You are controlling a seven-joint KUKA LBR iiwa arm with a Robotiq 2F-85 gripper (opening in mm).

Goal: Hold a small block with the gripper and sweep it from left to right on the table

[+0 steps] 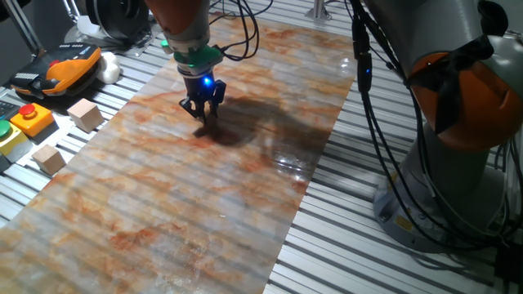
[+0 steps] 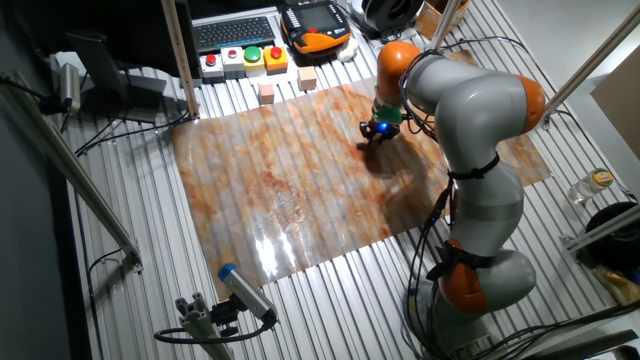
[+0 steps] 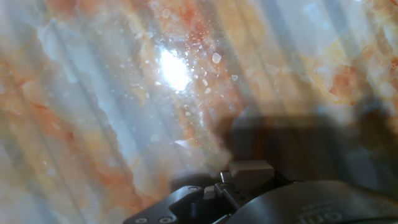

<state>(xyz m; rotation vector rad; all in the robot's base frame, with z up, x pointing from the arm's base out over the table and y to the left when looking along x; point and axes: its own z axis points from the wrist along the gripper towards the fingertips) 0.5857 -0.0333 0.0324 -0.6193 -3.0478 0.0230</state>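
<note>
My gripper (image 1: 206, 124) points straight down, its fingertips on the marbled orange and grey sheet (image 1: 188, 204) near the sheet's far part. The fingers stand close together. In the hand view a tiny tan block (image 3: 252, 173) sits between the fingertips, right against the sheet (image 3: 124, 93). The block is too small to make out in either fixed view. In the other fixed view the gripper (image 2: 368, 143) stands near the sheet's far right part. The sheet lies on the silver slat table (image 1: 351, 188).
Two larger pale wooden cubes (image 1: 85, 113) (image 1: 49, 158) lie on the slats left of the sheet. A box with red and green buttons (image 1: 31, 117) and an orange pendant (image 1: 61, 65) stand beyond them. The arm's base (image 1: 458, 163) and its cables stand at the right.
</note>
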